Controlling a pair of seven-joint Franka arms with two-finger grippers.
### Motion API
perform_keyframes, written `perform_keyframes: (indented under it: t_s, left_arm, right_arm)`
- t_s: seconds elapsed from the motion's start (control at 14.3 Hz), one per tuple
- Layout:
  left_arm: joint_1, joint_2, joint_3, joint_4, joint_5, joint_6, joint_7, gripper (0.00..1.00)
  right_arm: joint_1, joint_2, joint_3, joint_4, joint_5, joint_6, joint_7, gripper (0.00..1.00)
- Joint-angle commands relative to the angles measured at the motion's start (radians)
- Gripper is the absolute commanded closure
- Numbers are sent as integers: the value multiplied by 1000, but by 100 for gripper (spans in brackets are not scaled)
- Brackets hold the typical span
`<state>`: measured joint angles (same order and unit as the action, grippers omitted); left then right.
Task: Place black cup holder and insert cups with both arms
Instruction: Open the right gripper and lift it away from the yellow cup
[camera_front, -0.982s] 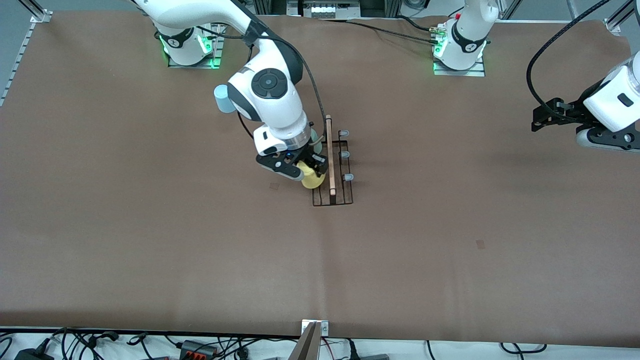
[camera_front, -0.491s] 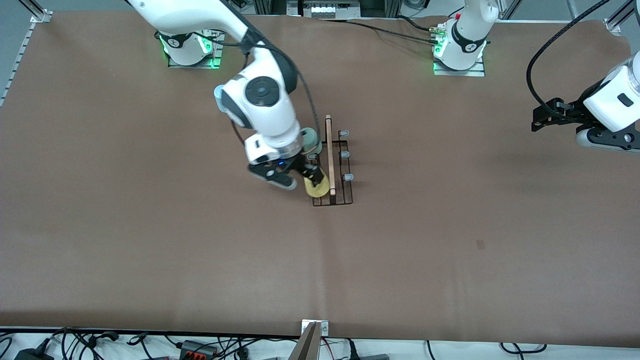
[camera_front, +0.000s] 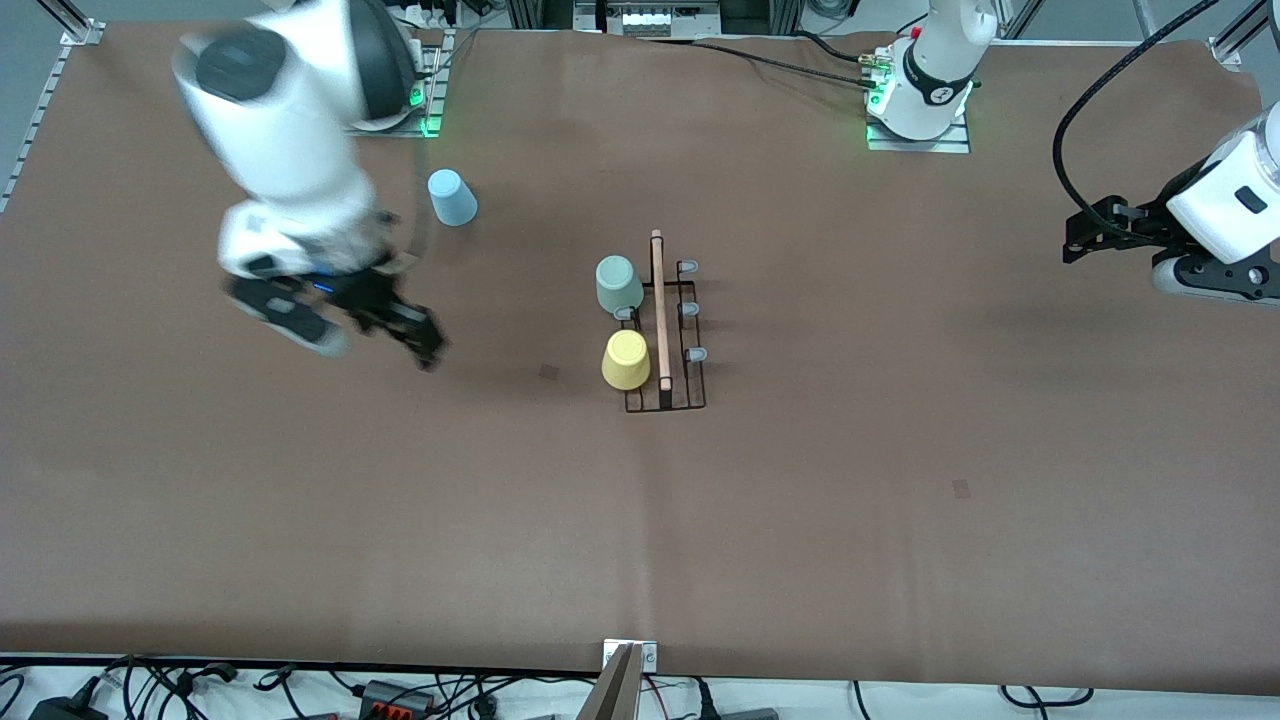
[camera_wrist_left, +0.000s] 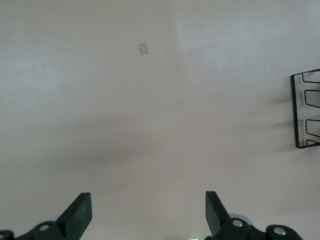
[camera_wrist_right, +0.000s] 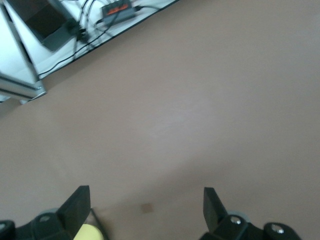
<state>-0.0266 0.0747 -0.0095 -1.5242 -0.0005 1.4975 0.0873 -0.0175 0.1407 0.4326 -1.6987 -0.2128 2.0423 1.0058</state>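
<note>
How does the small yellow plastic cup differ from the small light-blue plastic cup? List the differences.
The yellow cup sits on the black wire cup holder; the light-blue cup stands on the bare table, toward the right arm's end. Yellow is nearer the front camera than blue. Both are upside down, plain and tapered.

brown table cover (camera_front: 900, 560), cables (camera_front: 180, 685) along its edge

2 cups (camera_front: 620, 284) on holder (camera_front: 680, 390).

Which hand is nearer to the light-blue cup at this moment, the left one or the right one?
The right hand, open over bare table beside the light-blue cup. The left hand waits open at the left arm's end, much farther away.
</note>
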Motion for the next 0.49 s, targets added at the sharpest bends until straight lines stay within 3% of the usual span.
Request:
perform_keyframes:
  t_s: [0.0, 0.21, 0.42]
  left_arm:
    - [-1, 10, 5, 25, -23, -20, 0, 0]
    - [-1, 10, 5, 25, -23, -20, 0, 0]
    - [-1, 11, 5, 24, -23, -20, 0, 0]
  right_arm:
    - [-105, -82, 3, -50, 84, -68, -230, 0]
    - [-145, -112, -127, -49, 98, -160, -615, 0]
    - [-121, -110, -348, 9, 125, -232, -977, 0]
